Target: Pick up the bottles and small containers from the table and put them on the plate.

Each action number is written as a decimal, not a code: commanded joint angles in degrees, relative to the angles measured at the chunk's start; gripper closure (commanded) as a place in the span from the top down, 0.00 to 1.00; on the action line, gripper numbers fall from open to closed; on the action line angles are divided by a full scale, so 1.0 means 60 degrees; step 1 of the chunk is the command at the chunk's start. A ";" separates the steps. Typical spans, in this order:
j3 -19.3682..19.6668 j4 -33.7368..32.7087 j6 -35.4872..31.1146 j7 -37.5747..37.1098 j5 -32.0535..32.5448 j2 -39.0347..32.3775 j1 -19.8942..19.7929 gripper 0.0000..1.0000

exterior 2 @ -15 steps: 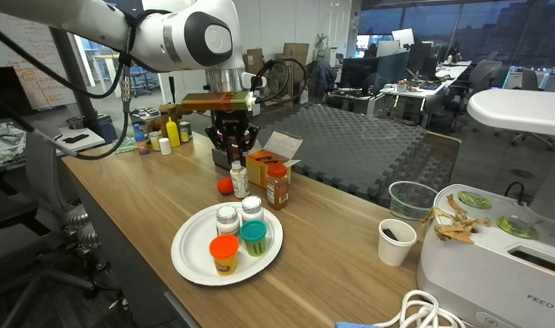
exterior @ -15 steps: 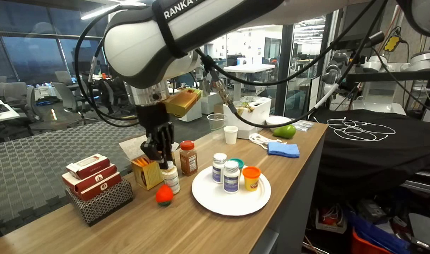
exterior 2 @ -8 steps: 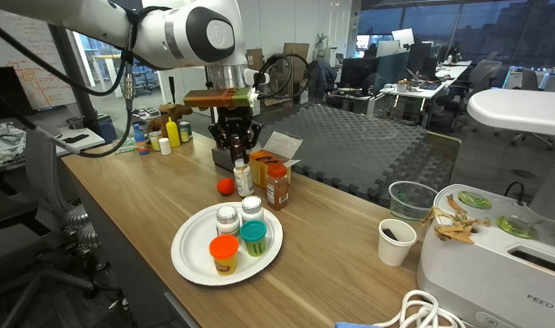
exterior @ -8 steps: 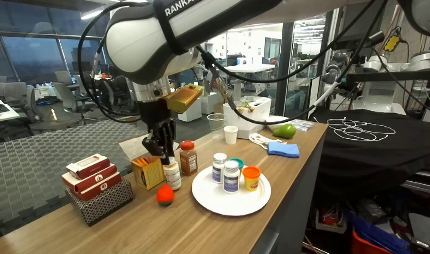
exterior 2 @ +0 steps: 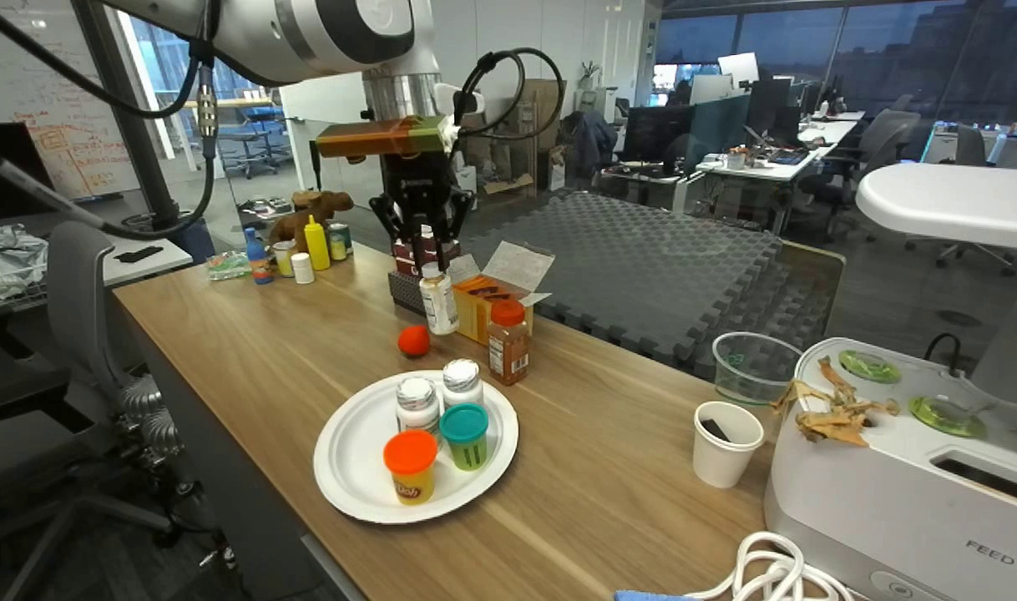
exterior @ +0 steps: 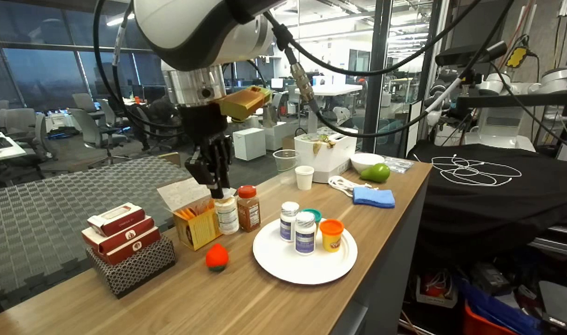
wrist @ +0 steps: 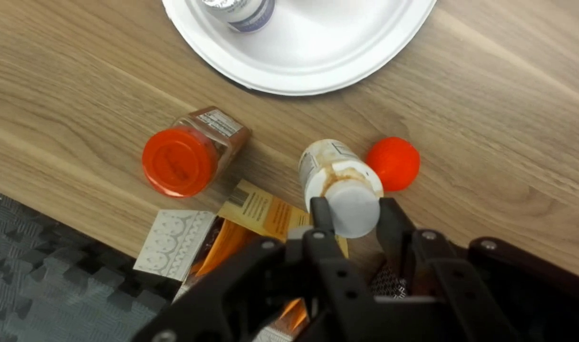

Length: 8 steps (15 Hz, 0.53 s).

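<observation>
The pincer [wrist: 354, 209] grips the smooth, round white cap of a stained white plastic bottle [exterior 2: 440, 306], holding it above the wood-grained worktop [exterior: 269, 309]; brown smears streak its shoulder in the wrist view, and fine print covers its side; the plate [exterior: 283, 268] is a white disc with a raised rim, matt as paper; on it stand two white cylindrical bottles [exterior: 305, 239] with ribbed caps and purple-blue labels, a yellow tub [exterior 2: 412, 486] under a flat orange lid, and a green tub [exterior 2: 468, 453] under a teal one; just beside the plate a boxy clear jar [exterior: 249, 215] of red-brown powder stands upright beneath a round red lid; near it sits a yellow card carton [exterior: 195, 231], pale flaps splayed, orange sachets [exterior: 187, 213] showing; a rounded red object [wrist: 394, 164] with a dark green base rests near the plate; farther along, three red-and-white card boxes [exterior: 127, 232] lie stacked on a dark box [exterior: 144, 267] covered in a fine lattice pattern; toward the opposite end lies a folded blue cloth [exterior: 373, 198].
</observation>
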<state>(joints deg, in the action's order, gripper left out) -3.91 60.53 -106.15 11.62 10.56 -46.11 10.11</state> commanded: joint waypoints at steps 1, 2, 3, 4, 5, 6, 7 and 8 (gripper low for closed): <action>0.0005 0.1138 0.0128 -0.0194 -0.0134 0.0747 -0.0169 0.22; -0.0004 0.1327 0.0164 -0.0168 -0.0171 0.0817 -0.0216 0.22; -0.0012 0.1576 0.0112 -0.0176 -0.0198 0.0883 -0.0287 0.22; -0.0017 0.1821 -0.0013 -0.0140 -0.0201 0.0938 -0.0362 0.22; -0.0032 0.2026 -0.0225 -0.0059 -0.0218 0.0958 -0.0469 0.22; -0.0028 0.2228 -0.0396 -0.0052 -0.0232 0.1002 -0.0564 0.22; -0.0013 0.2388 -0.0524 -0.0082 -0.0226 0.1043 -0.0632 0.22; -0.0020 0.2510 -0.0653 -0.0062 -0.0243 0.1082 -0.0698 0.22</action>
<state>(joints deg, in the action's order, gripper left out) -3.92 70.24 -107.04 11.19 10.24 -43.15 7.22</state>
